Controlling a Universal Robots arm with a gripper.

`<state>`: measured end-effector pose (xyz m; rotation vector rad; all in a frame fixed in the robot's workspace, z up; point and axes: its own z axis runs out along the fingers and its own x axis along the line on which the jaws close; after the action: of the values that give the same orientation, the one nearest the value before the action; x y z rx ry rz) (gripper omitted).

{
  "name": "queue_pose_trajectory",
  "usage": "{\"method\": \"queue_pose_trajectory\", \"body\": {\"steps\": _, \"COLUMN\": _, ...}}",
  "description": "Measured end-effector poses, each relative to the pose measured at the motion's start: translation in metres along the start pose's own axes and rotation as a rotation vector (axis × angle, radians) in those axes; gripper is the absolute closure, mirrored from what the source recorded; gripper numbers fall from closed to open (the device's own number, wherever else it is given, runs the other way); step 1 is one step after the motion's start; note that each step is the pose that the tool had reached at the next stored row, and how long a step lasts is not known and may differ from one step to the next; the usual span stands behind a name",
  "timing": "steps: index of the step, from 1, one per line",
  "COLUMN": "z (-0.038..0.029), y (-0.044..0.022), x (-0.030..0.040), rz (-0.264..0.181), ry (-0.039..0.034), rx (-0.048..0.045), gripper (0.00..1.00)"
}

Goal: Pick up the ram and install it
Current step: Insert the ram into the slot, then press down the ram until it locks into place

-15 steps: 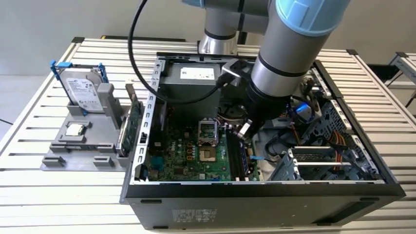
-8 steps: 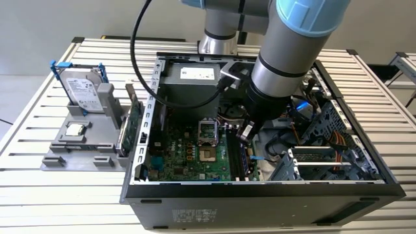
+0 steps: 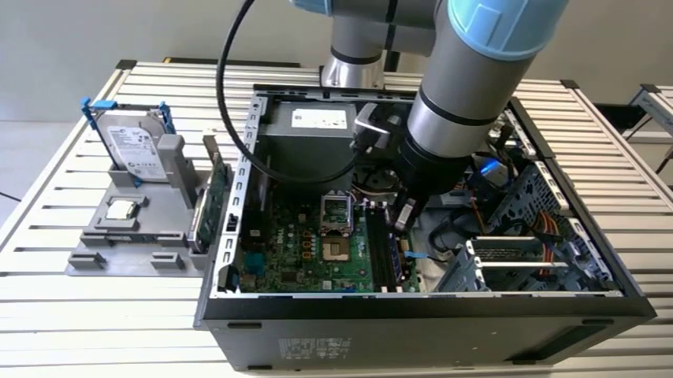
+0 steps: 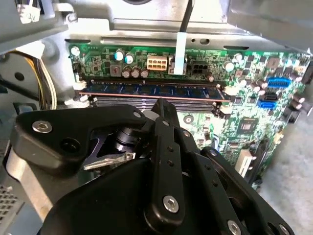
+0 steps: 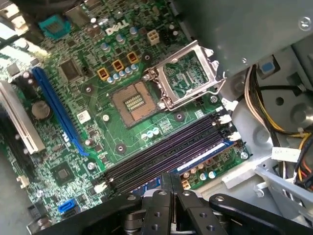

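Note:
The ram (image 4: 151,90) is a slim blue stick standing in the outermost of the black motherboard slots (image 4: 146,102). In the first wrist view the ram (image 5: 208,155) runs under my fingers (image 5: 165,188). My gripper (image 4: 160,105) is inside the open computer case (image 3: 226,236), right over the slots. Its two black fingers are pressed together with nothing between them, and the tips are at the ram's upper edge near its middle. Whether they touch it I cannot tell. In the exterior view the gripper (image 3: 402,220) hangs over the right side of the green motherboard (image 3: 305,252).
An open processor socket (image 5: 188,73) lies beside the slots, with cable bundles (image 5: 264,107) and the drive cage (image 3: 526,252) close by. On the exterior view's left, a grey fixture (image 3: 94,256) holds a hard drive (image 3: 131,146), a green card (image 3: 216,201) and a small chip (image 3: 121,209).

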<state>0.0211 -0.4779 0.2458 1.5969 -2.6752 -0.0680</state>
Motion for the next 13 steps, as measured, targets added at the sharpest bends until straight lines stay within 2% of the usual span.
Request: {"method": "queue_pose_trajectory", "body": {"steps": 13, "z": 0.0013, "y": -0.0001, "x": 0.0, "rz": -0.218, "ry": 0.0108, "rx": 0.0004, "gripper": 1.0}}
